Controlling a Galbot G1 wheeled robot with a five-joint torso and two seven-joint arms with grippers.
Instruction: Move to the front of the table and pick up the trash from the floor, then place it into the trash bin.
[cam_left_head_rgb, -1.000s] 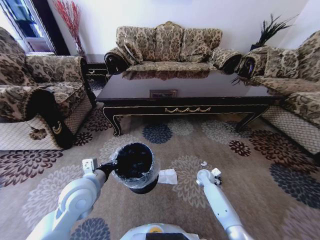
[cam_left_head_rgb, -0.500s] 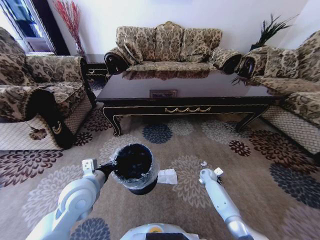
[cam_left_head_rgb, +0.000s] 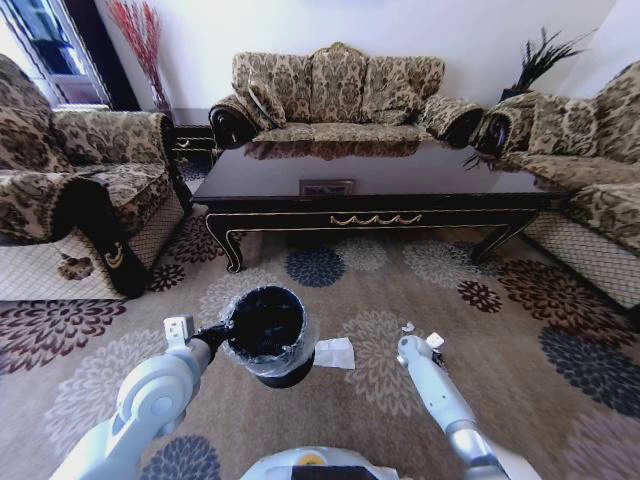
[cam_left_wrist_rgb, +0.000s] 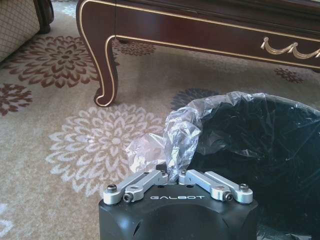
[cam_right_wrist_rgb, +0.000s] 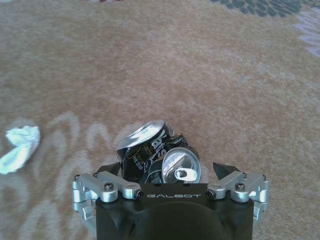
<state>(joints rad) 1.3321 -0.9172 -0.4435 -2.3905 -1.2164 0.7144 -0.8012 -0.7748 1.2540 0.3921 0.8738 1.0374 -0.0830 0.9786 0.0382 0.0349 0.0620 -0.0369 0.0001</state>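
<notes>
Two hands busy: left hand (cam_left_wrist_rgb: 172, 176) pinches the trash bin (cam_left_head_rgb: 268, 335) liner; right hand (cam_right_wrist_rgb: 169, 172), spread around a crushed can (cam_right_wrist_rgb: 157, 156), risks nudging it away

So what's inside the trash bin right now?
The bin, held at its rim by the left tool, shows a dark interior with clear liner over the edge. No trash visible inside, though its bottom is too dark to tell.

"GALBOT" is printed on both end effector housings, left (cam_left_wrist_rgb: 177, 198) and right (cam_right_wrist_rgb: 174, 196).
</notes>
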